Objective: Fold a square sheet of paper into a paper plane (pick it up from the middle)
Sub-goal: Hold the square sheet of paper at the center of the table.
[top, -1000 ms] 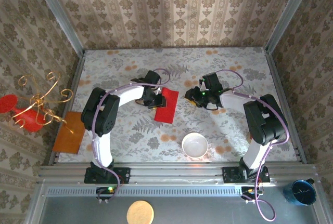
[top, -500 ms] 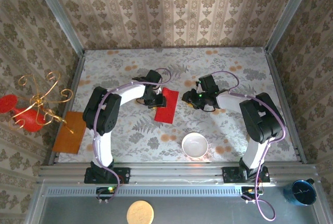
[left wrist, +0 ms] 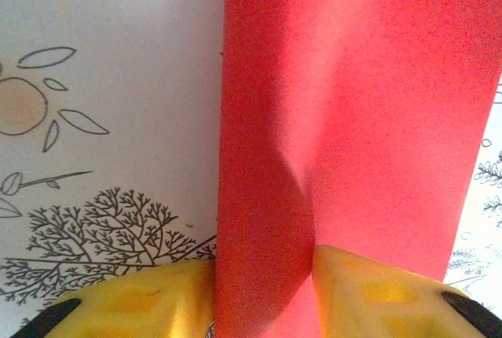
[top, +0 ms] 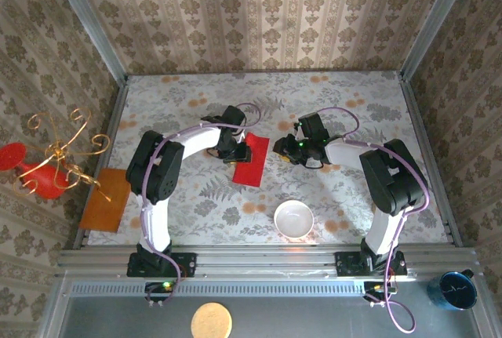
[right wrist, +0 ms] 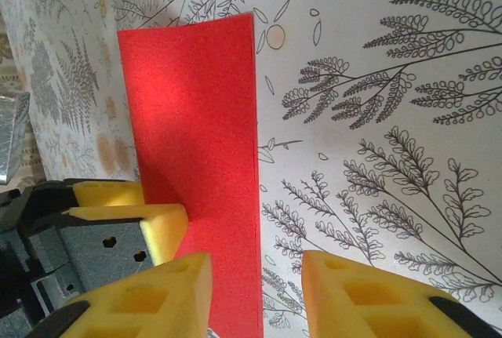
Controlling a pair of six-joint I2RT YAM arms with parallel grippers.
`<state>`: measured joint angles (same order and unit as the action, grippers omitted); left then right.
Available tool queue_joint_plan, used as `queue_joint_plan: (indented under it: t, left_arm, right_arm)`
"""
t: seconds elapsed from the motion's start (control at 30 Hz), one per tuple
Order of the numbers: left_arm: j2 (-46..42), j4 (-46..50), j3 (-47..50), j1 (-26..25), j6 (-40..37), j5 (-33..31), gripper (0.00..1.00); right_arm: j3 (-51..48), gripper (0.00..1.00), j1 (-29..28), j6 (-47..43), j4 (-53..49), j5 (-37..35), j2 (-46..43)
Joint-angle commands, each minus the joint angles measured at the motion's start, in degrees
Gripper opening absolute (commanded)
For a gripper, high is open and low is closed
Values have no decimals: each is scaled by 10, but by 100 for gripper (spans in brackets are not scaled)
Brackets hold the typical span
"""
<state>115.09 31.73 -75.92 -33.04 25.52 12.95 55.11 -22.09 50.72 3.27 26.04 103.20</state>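
The square sheet of paper (top: 252,160), creased matte red, sits pinched by left gripper (left wrist: 263,275); right gripper (right wrist: 255,279) gapes.

Red paper (right wrist: 196,118) lies as long folded strip on fern-print tablecloth (right wrist: 376,79), running from upper left to bottom edge. Right gripper (right wrist: 259,295) at bottom, yellow fingertips (right wrist: 361,299) spread apart, nothing gripped; paper's right edge sits in gap, left tip overlapping red. Left gripper (right wrist: 137,208) at left, dark grey body, yellow pads (right wrist: 161,228) meeting paper's left edge.
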Motion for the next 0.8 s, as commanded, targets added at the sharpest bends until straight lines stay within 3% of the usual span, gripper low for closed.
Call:
queue_joint_plan:
  t: [0.0, 0.77]
  left_arm:
    - [102, -34, 35, -23, 7, 6, 41]
    - [118, -35, 38, -23, 12, 27, 43]
  right_arm:
    - [7, 38, -5, -5, 7, -7, 1]
    - [45, 35, -49, -11, 15, 9, 46]
